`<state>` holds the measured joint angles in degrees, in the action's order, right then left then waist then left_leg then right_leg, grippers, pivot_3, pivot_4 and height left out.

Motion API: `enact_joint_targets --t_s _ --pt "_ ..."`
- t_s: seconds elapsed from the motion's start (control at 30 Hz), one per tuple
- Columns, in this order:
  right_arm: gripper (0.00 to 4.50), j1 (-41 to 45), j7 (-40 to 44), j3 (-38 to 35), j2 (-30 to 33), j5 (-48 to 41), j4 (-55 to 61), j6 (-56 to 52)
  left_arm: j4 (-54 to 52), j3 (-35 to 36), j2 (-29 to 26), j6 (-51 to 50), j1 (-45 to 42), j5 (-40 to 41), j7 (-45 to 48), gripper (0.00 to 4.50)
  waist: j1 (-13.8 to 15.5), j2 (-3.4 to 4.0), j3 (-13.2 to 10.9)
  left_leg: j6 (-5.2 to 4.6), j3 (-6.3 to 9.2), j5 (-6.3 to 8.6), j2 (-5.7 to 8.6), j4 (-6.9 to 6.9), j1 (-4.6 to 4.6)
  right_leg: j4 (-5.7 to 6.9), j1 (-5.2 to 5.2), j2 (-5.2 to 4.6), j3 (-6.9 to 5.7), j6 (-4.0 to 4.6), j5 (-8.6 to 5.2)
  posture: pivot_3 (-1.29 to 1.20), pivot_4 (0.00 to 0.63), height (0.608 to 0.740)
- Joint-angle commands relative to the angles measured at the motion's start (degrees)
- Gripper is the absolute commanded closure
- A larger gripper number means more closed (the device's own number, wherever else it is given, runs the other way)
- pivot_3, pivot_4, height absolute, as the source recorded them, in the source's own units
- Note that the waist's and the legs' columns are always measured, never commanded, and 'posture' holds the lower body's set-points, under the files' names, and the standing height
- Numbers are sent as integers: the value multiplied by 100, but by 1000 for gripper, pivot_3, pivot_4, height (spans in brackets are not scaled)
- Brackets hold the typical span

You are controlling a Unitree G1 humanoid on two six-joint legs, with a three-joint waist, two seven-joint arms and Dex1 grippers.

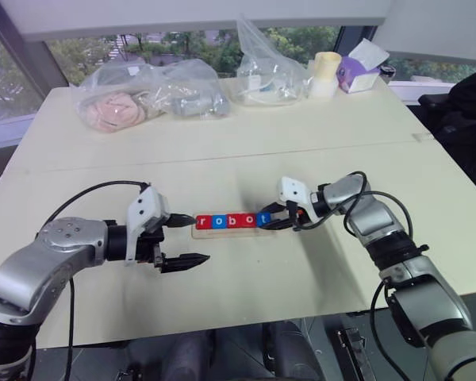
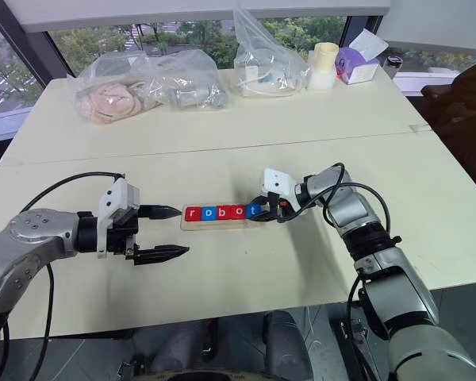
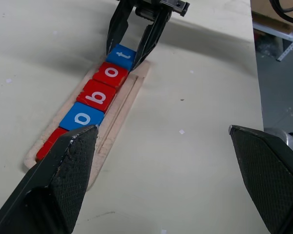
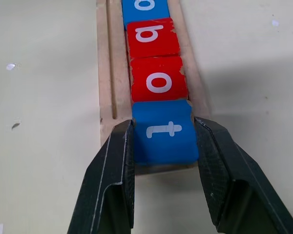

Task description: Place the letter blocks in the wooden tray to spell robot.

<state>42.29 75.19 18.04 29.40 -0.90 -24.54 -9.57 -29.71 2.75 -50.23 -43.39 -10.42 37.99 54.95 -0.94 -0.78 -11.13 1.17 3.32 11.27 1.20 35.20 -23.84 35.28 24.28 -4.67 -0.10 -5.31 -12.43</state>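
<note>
The wooden tray (image 1: pixel 226 228) is lying on the desk (image 1: pixel 246 159) between the 2 arms, and all 5 letter blocks (image 1: pixel 232 221) are sitting in its slot, reading r, o, b, o, t from left to right. The right end effector (image 4: pixel 163 141) is grasping the blue "t" block (image 4: pixel 164 132) at the tray's right end, 1 finger pressing each side of it. That block is sitting against the red "o" (image 4: pixel 159 80) next to it; the grip on its 2 side faces is probably there to steer it squarely into the last space without disturbing its neighbours.

The left end effector (image 1: pixel 184 240) is hovering just off the tray's left end with its fingers spread wide and nothing between them. It is pointing along the row, likely waiting there to steady the tray if it slides.

Judging from the finished word, the task is almost done: what remains is letting go of the "t" and drawing back. The risk is dragging that block out of line on release.
</note>
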Motion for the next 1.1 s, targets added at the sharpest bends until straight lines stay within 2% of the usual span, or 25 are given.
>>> enact_joint_targets --t_s 0.03,0.37,0.57,0.8,0.97,1.1 --pt "3333 106 -27 2 -105 -20 -31 5 -104 22 6 91 -30 -8 -9 0 -5 0 0 0 0 0 0 0 0 1 0 0 0 0 0 0 150 740" --pt "3333 76 -67 -26 -172 -35 2 -47 -92 -18 40 136 -4 -82 -31 0 -14 0 0 0 0 0 0 -1 2 3 0 1 0 0 0 0 150 740" --pt "385 154 -304 -171 -196 -80 167 -83 -17 -62 85 189 -38 -171 1 0 -8 0 0 0 0 0 0 -1 2 3 0 1 0 0 0 0 150 740" --pt "385 263 -653 -685 -213 -573 795 -854 278 67 45 282 -142 -223 17 0 7 0 0 0 0 0 0 0 2 3 0 1 0 0 0 0 150 740" --pt "385 -338 -1188 -1218 -11 -986 1956 -1765 604 933 163 -4 -25 185 -318 0 22 0 0 0 5 0 -2 -1 1 6 1 1 -1 0 0 0 150 740" --pt "385 -1132 -1874 -1902 137 -1380 3224 -2657 446 1702 375 169 845 22 -741 0 15 1 1 0 2 0 -3 -4 1 3 2 -6 1 0 0 0 150 740"
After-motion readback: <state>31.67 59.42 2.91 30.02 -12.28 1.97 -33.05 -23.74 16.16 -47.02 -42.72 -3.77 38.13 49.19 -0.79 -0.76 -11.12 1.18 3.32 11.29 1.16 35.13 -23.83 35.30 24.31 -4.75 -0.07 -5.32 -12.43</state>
